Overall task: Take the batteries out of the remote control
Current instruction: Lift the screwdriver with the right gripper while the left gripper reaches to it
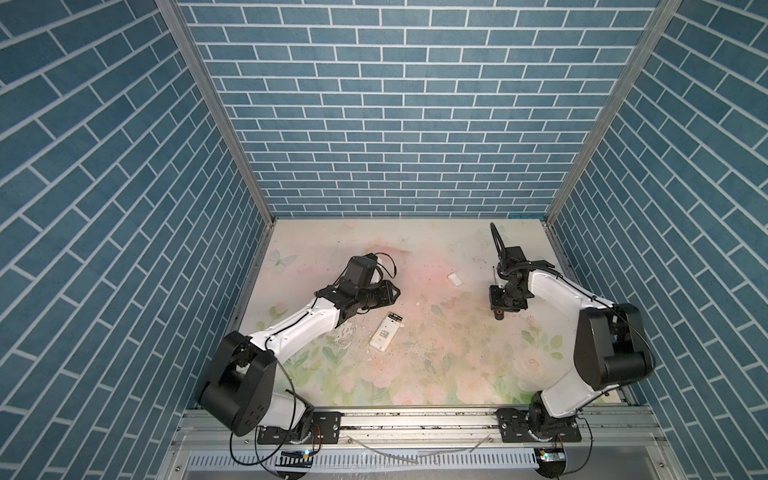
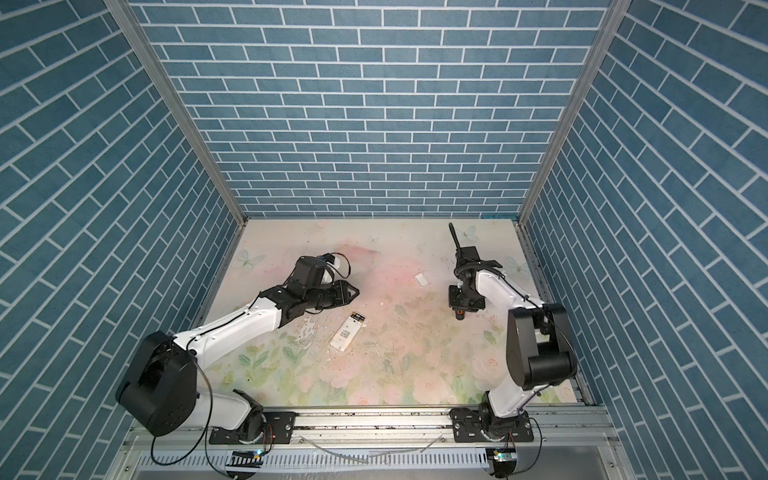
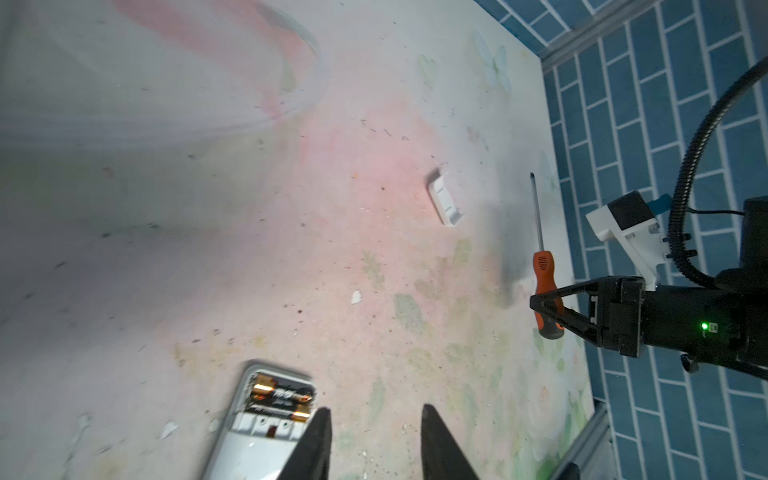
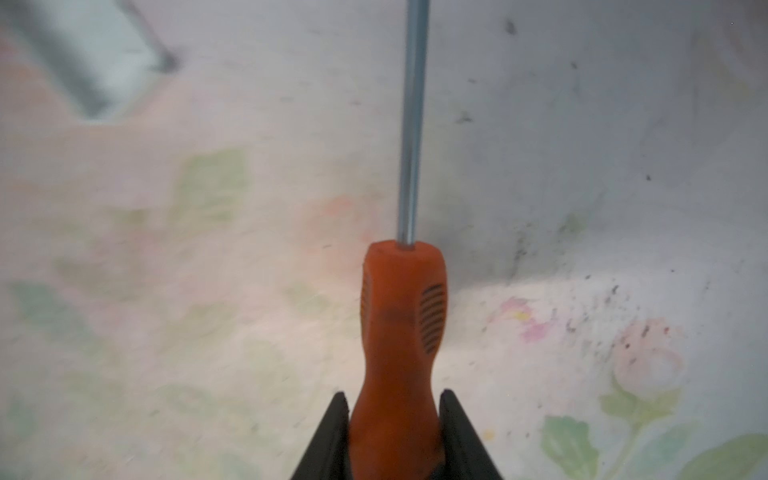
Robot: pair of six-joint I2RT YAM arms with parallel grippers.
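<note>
The white remote control (image 1: 383,336) (image 2: 345,333) (image 3: 253,444) lies back-up in the middle of the flowered mat, its compartment uncovered. Two black batteries (image 1: 395,319) (image 2: 357,318) (image 3: 280,397) with gold ends sit side by side in it. My left gripper (image 1: 397,293) (image 2: 356,292) (image 3: 374,411) hovers just beyond the compartment end, open with nothing between its fingers. My right gripper (image 1: 498,308) (image 2: 458,308) (image 3: 540,307) (image 4: 395,399) is shut on the orange handle of a screwdriver (image 3: 544,270) (image 4: 401,332), far right of the remote.
A small white battery cover (image 1: 455,279) (image 2: 422,278) (image 3: 444,199) lies between the two grippers, toward the back. White flakes and dark specks are scattered on the mat (image 1: 415,374) around the remote. Blue brick walls close in three sides.
</note>
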